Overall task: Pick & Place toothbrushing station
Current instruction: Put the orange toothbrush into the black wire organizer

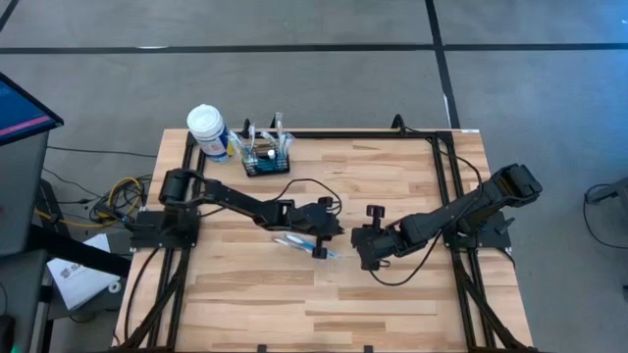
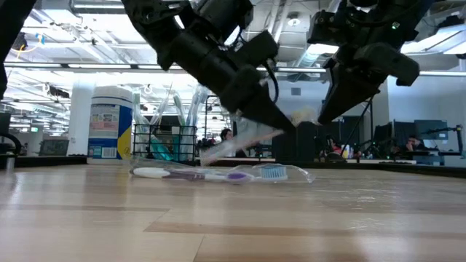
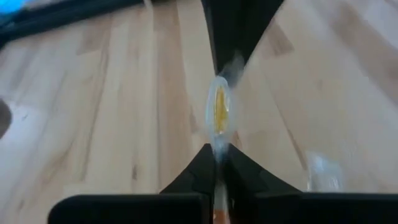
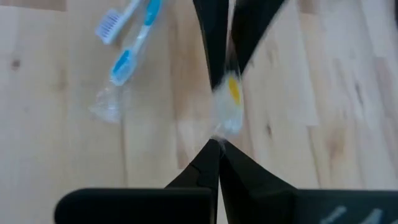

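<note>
The left wrist view shows what the left gripper [image 3: 219, 163] holds: its fingers are closed on a wrapped toothbrush [image 3: 219, 112] with a yellow-orange part under clear film. The low view shows that same gripper [image 2: 280, 122] tilted down just above the table [image 2: 233, 218], with another wrapped toothbrush [image 2: 218, 173], purple-handled, lying flat below it. From above, the left arm reaches from the table's left edge toward the middle, its gripper [image 1: 324, 230] over the toothbrushes there. The right gripper [image 1: 365, 238] is closed with clear film between its own fingertips, and sits just beside the left one near the centre. The caddy [image 1: 268, 157], a small black wire-mesh box holding upright items, stands at the table's far edge beside a white-capped bottle [image 1: 208, 130], well apart from both grippers.
</note>
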